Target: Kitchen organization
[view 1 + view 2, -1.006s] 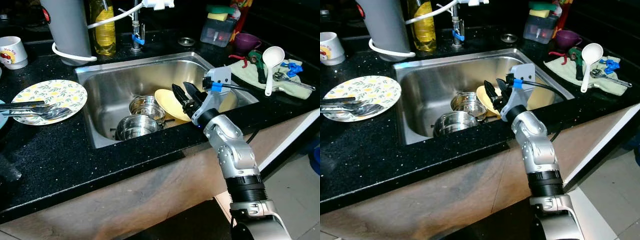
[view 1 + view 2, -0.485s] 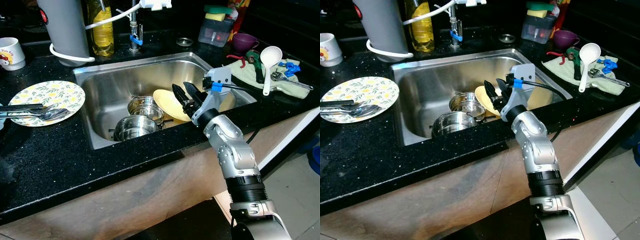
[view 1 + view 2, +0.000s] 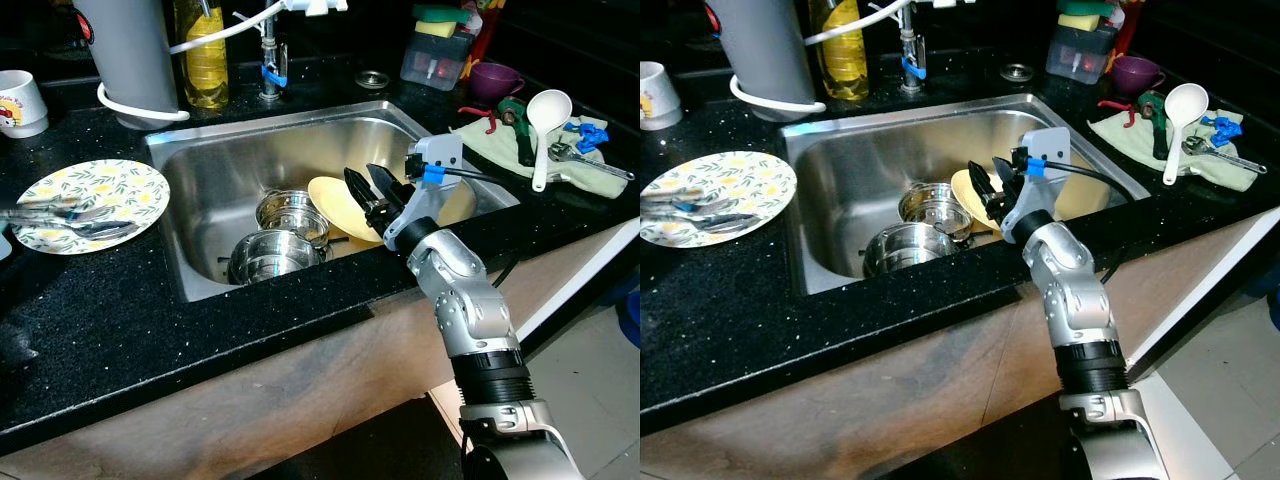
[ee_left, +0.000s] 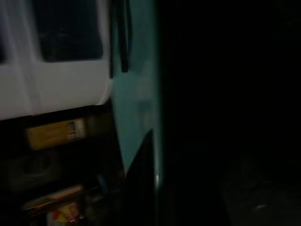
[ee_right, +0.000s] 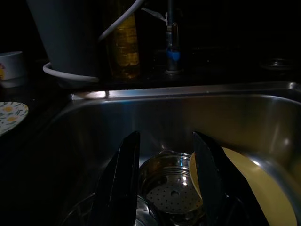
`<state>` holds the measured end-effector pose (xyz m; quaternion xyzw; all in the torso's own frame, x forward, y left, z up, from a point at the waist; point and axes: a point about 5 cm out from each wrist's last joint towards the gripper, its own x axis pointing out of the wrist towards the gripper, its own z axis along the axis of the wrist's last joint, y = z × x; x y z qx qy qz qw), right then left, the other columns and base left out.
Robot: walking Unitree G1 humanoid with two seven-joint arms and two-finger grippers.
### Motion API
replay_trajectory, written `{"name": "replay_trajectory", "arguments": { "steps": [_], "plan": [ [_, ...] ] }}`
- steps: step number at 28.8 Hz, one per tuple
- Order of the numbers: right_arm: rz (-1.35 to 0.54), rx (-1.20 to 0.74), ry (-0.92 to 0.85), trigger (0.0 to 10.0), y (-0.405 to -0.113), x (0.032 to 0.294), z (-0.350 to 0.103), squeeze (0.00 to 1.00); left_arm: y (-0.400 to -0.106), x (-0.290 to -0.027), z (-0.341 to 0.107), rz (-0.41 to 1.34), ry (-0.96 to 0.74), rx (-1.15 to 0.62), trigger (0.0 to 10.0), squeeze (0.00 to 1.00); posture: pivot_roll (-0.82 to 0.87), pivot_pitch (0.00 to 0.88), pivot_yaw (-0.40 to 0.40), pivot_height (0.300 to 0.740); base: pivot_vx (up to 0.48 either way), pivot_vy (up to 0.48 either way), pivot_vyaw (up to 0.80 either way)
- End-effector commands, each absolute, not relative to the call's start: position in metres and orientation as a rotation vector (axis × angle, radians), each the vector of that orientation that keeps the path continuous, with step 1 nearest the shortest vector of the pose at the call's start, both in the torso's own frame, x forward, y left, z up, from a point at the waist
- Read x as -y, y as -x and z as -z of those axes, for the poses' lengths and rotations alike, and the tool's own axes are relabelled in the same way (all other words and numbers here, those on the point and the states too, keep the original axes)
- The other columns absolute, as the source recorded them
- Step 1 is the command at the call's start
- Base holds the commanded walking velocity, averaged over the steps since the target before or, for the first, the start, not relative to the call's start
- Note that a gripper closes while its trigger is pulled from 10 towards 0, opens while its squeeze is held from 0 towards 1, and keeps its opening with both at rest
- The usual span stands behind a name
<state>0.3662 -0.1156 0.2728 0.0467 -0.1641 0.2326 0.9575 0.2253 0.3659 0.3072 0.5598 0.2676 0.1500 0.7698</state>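
Overhead, the head cameras show one steel sink [image 3: 200, 190] holding two steel pots [image 3: 290, 212] and one yellow plate [image 3: 335, 205] leaning at the basin's three o'clock side. One right gripper [image 3: 368, 190] hangs over that plate, fingers spread, gripping nothing. One floral plate [image 3: 95, 190] with cutlery lies at nine o'clock on the black counter [image 3: 130, 320]. Next, the right wrist view: two black fingers [image 5: 120, 181] apart above a perforated pot [image 5: 171, 188], yellow plate beside. Left wrist view: dark, gripper state unclear.
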Motion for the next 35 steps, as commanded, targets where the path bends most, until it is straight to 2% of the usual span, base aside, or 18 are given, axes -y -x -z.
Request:
{"name": "replay_trajectory", "arguments": {
  "steps": [1,8,12,17,21,31,35],
  "plan": [
    [-0.467,0.333,-0.110,10.0,-0.367,0.118,-0.273,0.00,-0.223,-0.369,-0.305,-0.291,-1.201,-0.630,0.0,0.00,0.04,0.197,-0.050,0.740,0.000,0.000,0.00],
    [-0.468,0.336,-0.113,10.0,-0.367,0.118,-0.273,0.00,-0.213,-0.371,-0.322,-0.181,-1.194,-0.773,0.0,0.00,0.05,0.196,-0.048,0.740,0.000,0.000,0.00],
    [-0.469,0.336,-0.115,10.0,-0.367,0.117,-0.273,0.00,-0.207,-0.362,-0.334,-0.068,-1.094,-0.809,0.0,0.00,0.05,0.195,-0.046,0.740,0.000,0.000,0.00],
    [-0.469,0.337,-0.115,10.0,-0.367,0.117,-0.273,0.00,-0.209,-0.343,-0.344,0.049,-0.969,-0.698,0.0,0.00,0.05,0.191,-0.047,0.740,0.000,0.000,0.00],
    [-0.469,0.339,-0.114,10.0,-0.367,0.117,-0.273,0.00,-0.210,-0.311,-0.359,0.272,-0.767,-0.507,0.0,0.00,0.05,0.191,-0.048,0.740,0.000,0.000,0.00],
    [-0.471,0.339,-0.118,10.0,-0.367,0.117,-0.274,0.00,-0.203,-0.287,-0.396,0.469,-0.572,-0.275,0.0,0.00,0.05,0.187,-0.049,0.740,0.000,0.000,0.00],
    [-0.472,0.340,-0.119,10.0,-0.366,0.117,-0.274,0.00,-0.202,-0.282,-0.401,0.501,-0.523,-0.242,0.0,0.00,0.05,0.186,-0.048,0.740,0.000,0.000,0.00]
  ]
}}
